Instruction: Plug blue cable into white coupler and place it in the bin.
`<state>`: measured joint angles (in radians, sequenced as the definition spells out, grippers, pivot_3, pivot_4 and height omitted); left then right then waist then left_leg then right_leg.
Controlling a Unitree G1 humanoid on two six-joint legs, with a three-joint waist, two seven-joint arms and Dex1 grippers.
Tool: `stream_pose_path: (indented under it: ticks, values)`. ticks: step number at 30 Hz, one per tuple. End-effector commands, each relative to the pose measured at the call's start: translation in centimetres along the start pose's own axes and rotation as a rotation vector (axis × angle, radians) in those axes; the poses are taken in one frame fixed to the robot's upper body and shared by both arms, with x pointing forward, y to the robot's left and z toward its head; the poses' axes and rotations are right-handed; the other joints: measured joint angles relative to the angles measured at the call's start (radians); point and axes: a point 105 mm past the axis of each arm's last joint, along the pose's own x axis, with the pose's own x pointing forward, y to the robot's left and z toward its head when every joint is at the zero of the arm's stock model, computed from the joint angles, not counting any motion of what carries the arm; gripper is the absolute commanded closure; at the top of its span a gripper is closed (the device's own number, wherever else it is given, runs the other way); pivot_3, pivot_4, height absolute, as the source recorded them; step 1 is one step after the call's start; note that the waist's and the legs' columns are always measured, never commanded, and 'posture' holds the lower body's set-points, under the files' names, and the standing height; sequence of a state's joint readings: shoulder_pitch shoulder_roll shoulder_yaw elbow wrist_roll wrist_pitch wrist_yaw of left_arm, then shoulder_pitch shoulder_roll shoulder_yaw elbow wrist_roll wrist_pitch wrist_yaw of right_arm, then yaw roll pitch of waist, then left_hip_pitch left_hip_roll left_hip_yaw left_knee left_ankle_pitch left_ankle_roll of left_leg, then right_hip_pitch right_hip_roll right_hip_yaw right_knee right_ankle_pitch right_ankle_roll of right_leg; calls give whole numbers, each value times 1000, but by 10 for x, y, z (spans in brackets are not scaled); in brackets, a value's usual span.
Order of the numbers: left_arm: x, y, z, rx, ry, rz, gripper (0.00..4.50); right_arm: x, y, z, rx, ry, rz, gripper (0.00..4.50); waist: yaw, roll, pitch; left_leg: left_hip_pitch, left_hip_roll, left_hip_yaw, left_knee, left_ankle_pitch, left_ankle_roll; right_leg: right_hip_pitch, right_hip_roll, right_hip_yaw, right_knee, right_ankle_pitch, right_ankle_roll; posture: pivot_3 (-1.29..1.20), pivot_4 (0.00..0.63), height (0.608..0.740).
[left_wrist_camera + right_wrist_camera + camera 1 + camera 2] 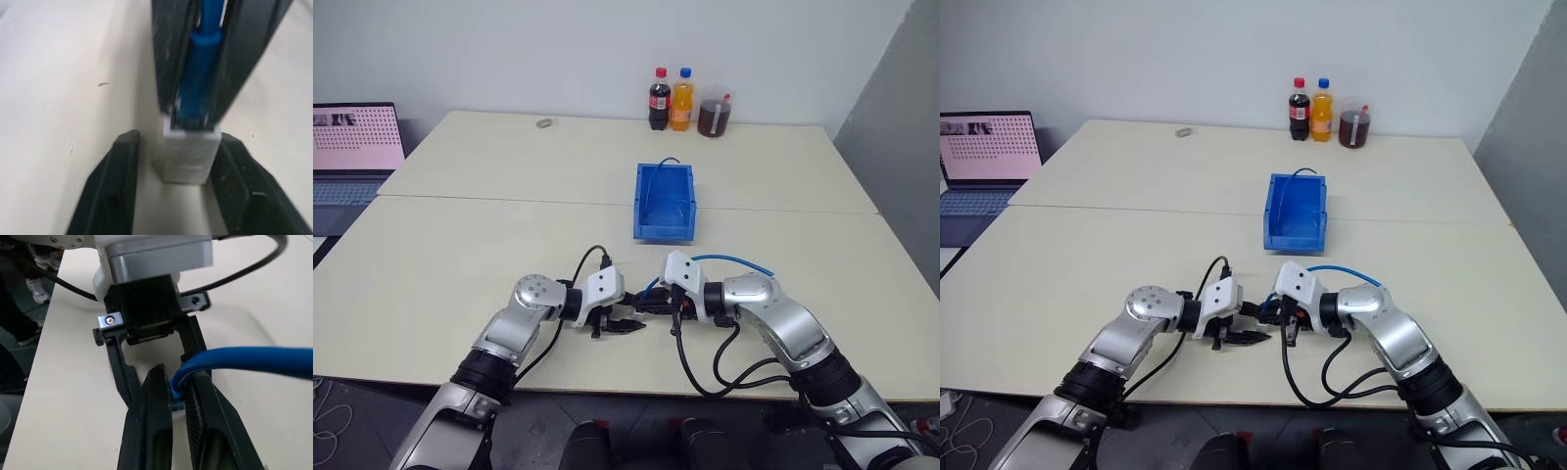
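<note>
Left eye view puts both grippers just in from the near edge of the cream table (460, 255), facing each other and almost meeting. The right gripper (658, 304) is pressed together on the plug end of the blue cable (734, 259), which arcs up and back over that wrist. In the left wrist view the cable's blue boot (203, 73) runs between the right gripper's dark fingers and its tip sits in the mouth of the white coupler (190, 154). The left gripper (625, 324) is spread around the coupler: one finger (110, 191) stands off it with bare tabletop showing between, the other (244, 191) lies close against its far side, though contact cannot be made out. The right wrist view shows the same meeting from behind, the cable bending down between the right fingers (151, 431) with the left gripper's black forks opened beyond them.

Black hoses loop off both forearms and hang past the near edge. To either side of the grippers the tabletop is bare, and the stretch from them to the bin (641, 211) is unobstructed. The bin stands across the seam where two tabletops join, open top up, with a thin blue wire (668, 162) arched over its far rim.

Well beyond, by the far edge against the wall, stand a cola bottle (659, 100), an orange soda bottle (681, 100) and a jug of dark liquid (714, 116). A small grey roundish object (544, 123) lies far left, and a laptop (352, 147) sits off the table's left side.
</note>
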<state>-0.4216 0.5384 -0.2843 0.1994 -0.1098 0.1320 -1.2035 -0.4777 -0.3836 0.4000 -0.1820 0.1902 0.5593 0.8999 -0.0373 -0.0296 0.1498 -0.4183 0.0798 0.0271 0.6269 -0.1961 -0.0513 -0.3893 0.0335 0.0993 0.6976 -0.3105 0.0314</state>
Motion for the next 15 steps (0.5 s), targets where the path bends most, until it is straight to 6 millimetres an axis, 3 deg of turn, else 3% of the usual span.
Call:
stream_pose_path:
  ticks: [1, 6, 11, 15]
  values:
    - [-18, 3, 3, -48, -36, 71, 1084, -10, -3, 27, -32, -98, -43, 4412, -4, 0, 0, 0, 0, 0, 0, 0, 0, 0, 0, 0, 0, 0, 0, 0, 150, 740]
    - [-38, 11, 20, -47, -100, 203, 44, -24, -12, 42, -20, -146, -99, 4412, -12, 0, 5, -1, 1, -1, -1, 0, 0, -1, 0, -1, 0, -1, -1, 0, 150, 740]
    - [-66, 35, 52, 43, -198, 510, 0, -59, -51, 66, 29, -236, -259, 4413, -10, 0, 10, -2, 0, -1, -1, 0, 0, 0, -1, -1, -1, 0, -1, 0, 150, 740]
    - [-73, 42, 71, 63, -242, 610, 0, -68, -90, 84, 88, -300, -355, 4414, -13, 0, 14, -2, 0, -1, -1, 0, 0, 0, -1, -1, -1, 0, 0, 0, 150, 740]
